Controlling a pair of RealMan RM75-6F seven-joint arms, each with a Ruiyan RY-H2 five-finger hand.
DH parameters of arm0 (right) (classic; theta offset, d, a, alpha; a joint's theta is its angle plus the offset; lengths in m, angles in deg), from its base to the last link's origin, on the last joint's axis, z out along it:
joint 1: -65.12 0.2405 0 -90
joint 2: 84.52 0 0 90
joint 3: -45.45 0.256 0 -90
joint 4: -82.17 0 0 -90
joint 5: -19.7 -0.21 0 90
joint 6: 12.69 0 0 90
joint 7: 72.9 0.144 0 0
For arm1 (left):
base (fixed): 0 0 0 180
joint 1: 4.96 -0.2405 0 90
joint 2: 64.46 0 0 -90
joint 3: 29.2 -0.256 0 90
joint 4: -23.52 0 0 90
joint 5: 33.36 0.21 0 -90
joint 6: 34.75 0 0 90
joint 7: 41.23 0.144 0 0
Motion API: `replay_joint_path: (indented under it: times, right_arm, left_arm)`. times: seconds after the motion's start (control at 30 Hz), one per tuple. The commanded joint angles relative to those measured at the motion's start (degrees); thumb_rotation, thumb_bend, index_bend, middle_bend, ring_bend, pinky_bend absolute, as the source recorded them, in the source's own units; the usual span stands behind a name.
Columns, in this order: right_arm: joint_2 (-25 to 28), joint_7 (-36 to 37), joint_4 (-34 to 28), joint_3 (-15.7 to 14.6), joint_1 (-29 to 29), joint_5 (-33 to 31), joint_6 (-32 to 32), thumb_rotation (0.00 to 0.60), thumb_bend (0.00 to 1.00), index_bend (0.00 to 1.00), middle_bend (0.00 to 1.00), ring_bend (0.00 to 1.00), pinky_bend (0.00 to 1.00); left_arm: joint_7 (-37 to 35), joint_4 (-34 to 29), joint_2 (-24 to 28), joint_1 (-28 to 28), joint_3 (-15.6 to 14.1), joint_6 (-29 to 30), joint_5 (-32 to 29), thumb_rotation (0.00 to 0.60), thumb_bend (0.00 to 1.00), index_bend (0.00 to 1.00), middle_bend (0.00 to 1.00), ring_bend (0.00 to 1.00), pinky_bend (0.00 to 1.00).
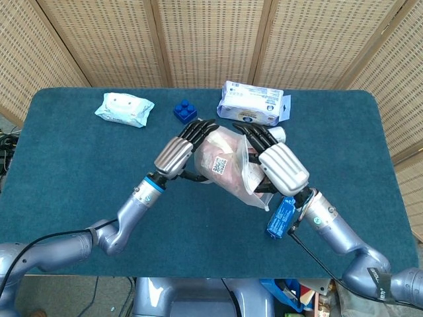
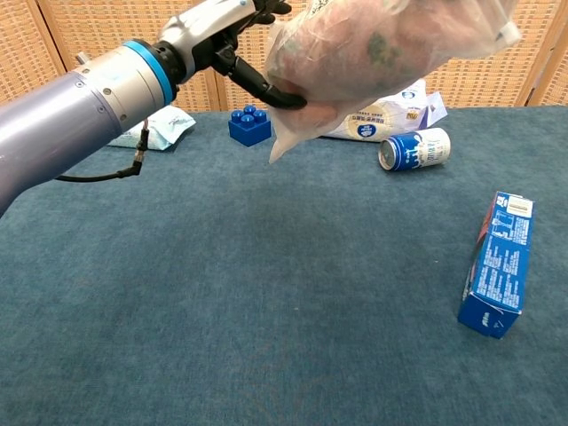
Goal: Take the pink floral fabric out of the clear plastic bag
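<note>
The clear plastic bag (image 1: 228, 168) hangs above the table's middle, with the pink floral fabric (image 1: 225, 153) still inside it. My left hand (image 1: 177, 152) grips the bag's left end, fingers over the top and thumb underneath. From the right, my right hand (image 1: 281, 166) holds the bag's other side, its fingers curled over the plastic. In the chest view the bag (image 2: 382, 44) fills the top, the fabric (image 2: 355, 40) shows through it, and the left hand (image 2: 232, 40) clamps its left end. The right hand is hidden there.
On the blue table (image 1: 66, 172) lie a wipes pack (image 1: 123, 109), a blue brick (image 1: 185, 111) and a white tissue pack (image 1: 252, 102) at the back. A blue can (image 2: 414, 148) lies near the tissue pack. A blue box (image 2: 497, 264) stands at the right.
</note>
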Motion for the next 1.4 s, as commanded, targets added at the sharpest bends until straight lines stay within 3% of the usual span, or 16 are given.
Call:
replay_joint_path:
  times: [0.03,0.27,0.3,0.37,0.93,1.4]
  right_arm:
    - [0.2,-0.2,0.0,-0.1,0.0,0.3,0.0,0.600,0.69,0.81,0.00,0.00,0.00]
    - [0.5,0.2,0.0,-0.4,-0.1,1.1,0.1,0.600,0.69,0.81,0.00,0.00,0.00]
    - [3.4,-3.8,0.2,-0.7,-2.1,4.2,3.5,0.600,0.69,0.81,0.00,0.00,0.00]
    - [1.0,-5.1,0.5,-2.4,-3.2,6.0,5.4,0.600,0.69,0.81,0.00,0.00,0.00]
    - [1.0,-1.6,-1.3,-3.9,-2.4,7.4,3.0,0.600,0.69,0.81,0.00,0.00,0.00]
    - [-8.3,-5.2,0.4,-6.0,0.4,3.4,-3.3,0.600,0.69,0.81,0.00,0.00,0.00]
  left_arm:
    - [-0.4,-0.7,1.1,-0.5,0.1,0.1,-0.1,0.600,0.12,0.00,0.00,0.00,0.00]
    - [-0.1,-2.2,4.5,-1.7,0.0,-0.9,-0.8,0.600,0.11,0.00,0.00,0.00,0.00]
    - [-0.2,-2.5,5.1,-1.8,0.0,-1.4,-1.0,0.600,0.11,0.00,0.00,0.00,0.00]
    - [-0.4,-3.0,6.2,-2.0,-0.3,-2.2,-1.1,0.600,0.11,0.00,0.00,0.00,0.00]
    - [1.3,-5.8,13.0,-3.1,-4.0,-9.3,-1.6,0.600,0.11,0.00,0.00,0.00,0.00]
    - [-2.4,-1.8,15.5,-7.9,-10.7,-8.5,3.2,0.600,0.11,0.04,0.00,0.00,0.00]
